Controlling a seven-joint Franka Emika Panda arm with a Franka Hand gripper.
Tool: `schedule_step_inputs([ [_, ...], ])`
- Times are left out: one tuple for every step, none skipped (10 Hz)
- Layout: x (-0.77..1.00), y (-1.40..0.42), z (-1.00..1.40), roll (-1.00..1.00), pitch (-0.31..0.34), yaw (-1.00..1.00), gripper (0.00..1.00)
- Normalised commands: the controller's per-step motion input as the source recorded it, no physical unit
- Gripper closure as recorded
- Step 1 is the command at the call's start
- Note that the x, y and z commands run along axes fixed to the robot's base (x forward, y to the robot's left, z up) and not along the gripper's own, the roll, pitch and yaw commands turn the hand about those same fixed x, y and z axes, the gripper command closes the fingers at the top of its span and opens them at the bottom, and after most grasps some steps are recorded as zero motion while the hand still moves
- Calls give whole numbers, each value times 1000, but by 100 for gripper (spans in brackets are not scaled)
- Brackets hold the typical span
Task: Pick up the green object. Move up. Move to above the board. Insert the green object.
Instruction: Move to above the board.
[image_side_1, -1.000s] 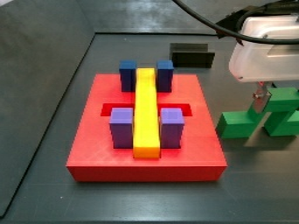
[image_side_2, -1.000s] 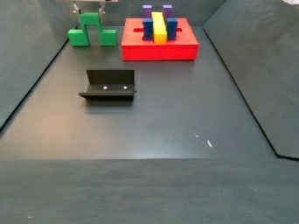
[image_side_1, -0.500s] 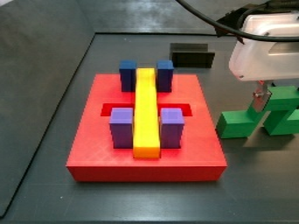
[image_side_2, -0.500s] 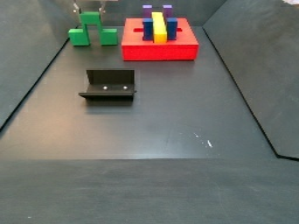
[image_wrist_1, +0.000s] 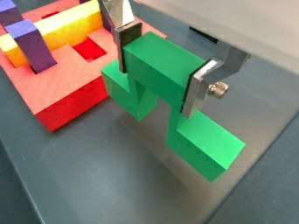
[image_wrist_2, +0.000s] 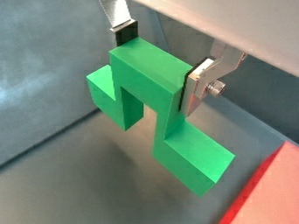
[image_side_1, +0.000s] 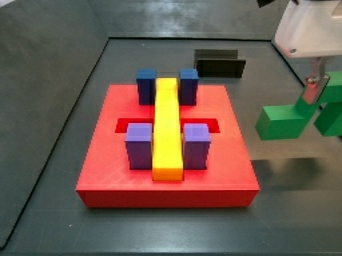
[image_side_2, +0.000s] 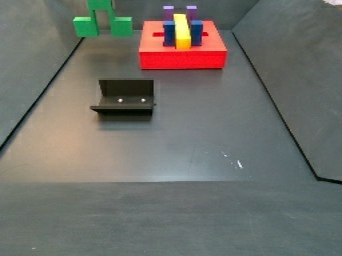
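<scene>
Dark grey floor (image_side_2: 174, 150) everywhere, matte, with low dark walls round the edge in both side views. The gripper (image_wrist_1: 163, 63) was up off the floor at the right edge of a side view (image_side_1: 315, 88), with its white housing cut off by the frame's top corner. Its two silver fingers (image_wrist_2: 201, 84) were clamped on the raised middle cube of the green object (image_wrist_1: 163, 92), one plate flat on each side face, and both wrist views showed that pretty clearly. The piece (image_wrist_2: 152, 105) hung level with its two legs pointing down, floor visible underneath it. In a side view the green object (image_side_1: 297, 120) sat clear of the floor with a faint shadow below it, just beside the right edge of the board (image_side_1: 100, 170) but not over it. From the other side it (image_side_2: 102, 24) showed up in the upper left of the frame, left of the board (image_side_2: 183, 58).

The board itself was a red slab lying flat, with a yellow bar (image_side_1: 166, 125) running down its middle. Purple cubes (image_side_1: 139, 146) flanked the near end, blue cubes (image_side_1: 147, 80) the far end, and a recessed slot (image_side_1: 214, 124) was open on both sides of the bar. The fixture (image_side_2: 124, 98) stood on the floor well apart from all that, left of centre in that frame. Another side view showed it (image_side_1: 221, 64) as a small dark box behind the board, near the top.
</scene>
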Motion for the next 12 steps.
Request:
schedule_step_inputs([
  [-12,2,1400,24,17,10,100],
  [-26,2,1400,19,32,7,100],
  [18,0,1400,-16,35,5,100],
  [46,2,1400,3,86,0,100],
  [41,-16,627,10,120,-1,100],
  [81,-18,223,0,136,-3,100],
  [-1400,317,234,282,511,-382,100],
  [-1400,312,244,228,371,-331,100],
  [-1400,316,234,129,181,-255,100],
  [-1400,337,192,-35,-47,-120,100],
  [-1400,344,204,-92,-145,-57,100],
  [-1400,346,182,-116,-214,-34,100],
])
